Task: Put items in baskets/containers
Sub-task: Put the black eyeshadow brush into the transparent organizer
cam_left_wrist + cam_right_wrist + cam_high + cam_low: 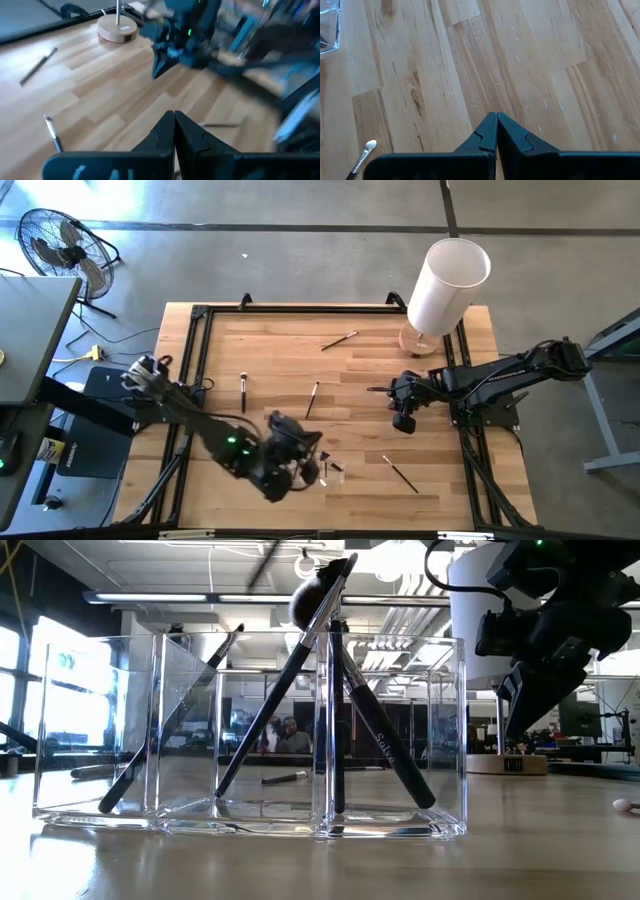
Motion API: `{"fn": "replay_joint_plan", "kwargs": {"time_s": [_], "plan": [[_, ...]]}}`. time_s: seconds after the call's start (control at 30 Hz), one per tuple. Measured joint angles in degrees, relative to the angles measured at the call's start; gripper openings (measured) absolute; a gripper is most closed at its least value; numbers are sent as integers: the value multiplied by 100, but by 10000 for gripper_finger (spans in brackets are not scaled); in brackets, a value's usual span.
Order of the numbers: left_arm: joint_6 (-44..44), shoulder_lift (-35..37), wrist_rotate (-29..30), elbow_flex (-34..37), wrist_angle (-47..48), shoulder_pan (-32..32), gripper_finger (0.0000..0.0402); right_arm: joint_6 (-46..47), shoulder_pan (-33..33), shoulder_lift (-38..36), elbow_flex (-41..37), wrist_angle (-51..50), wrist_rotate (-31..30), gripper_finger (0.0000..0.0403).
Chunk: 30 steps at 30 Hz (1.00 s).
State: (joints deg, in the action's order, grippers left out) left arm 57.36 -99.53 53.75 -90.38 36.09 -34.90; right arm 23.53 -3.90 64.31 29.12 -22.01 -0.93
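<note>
1. The clear holder (250,735) stands on the wooden table (350,380), near its front edge; in the high view it is almost hidden under the left arm.
2. In the low view, four dark brushes lean inside its compartments: one (165,725) in the left part, one in the middle, and two (385,745) in the right part.
3. Four other brushes lie loose on the table: one (339,340) near the back, one (243,391) at the left, one (312,399) in the centre, and one (400,473) at the front right.
4. The left gripper (174,131) hovers above the holder with its fingers pressed together and holds a thin dark brush.
5. The right gripper (496,131) is over bare wood at the right of centre, also pressed together and empty.
6. A tall white cylinder (447,285) on a round wooden base stands at the back right corner.
</note>
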Motion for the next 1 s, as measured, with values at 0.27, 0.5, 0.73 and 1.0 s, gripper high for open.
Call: {"fn": "replay_joint_plan", "kwargs": {"time_s": [0.27,0.5,0.73,1.0], "plan": [[-919,-654,-439,33,-637,115,0,44,0,0,2,14,48,1],[-714,-948,-855,8,-984,141,1,44,0,0,4,9,132,1],[-598,-979,-1187,16,-952,238,13,44,0,0,4,5,142,1],[-415,-979,-1319,16,-889,226,65,44,-2,0,4,3,142,1]]}}
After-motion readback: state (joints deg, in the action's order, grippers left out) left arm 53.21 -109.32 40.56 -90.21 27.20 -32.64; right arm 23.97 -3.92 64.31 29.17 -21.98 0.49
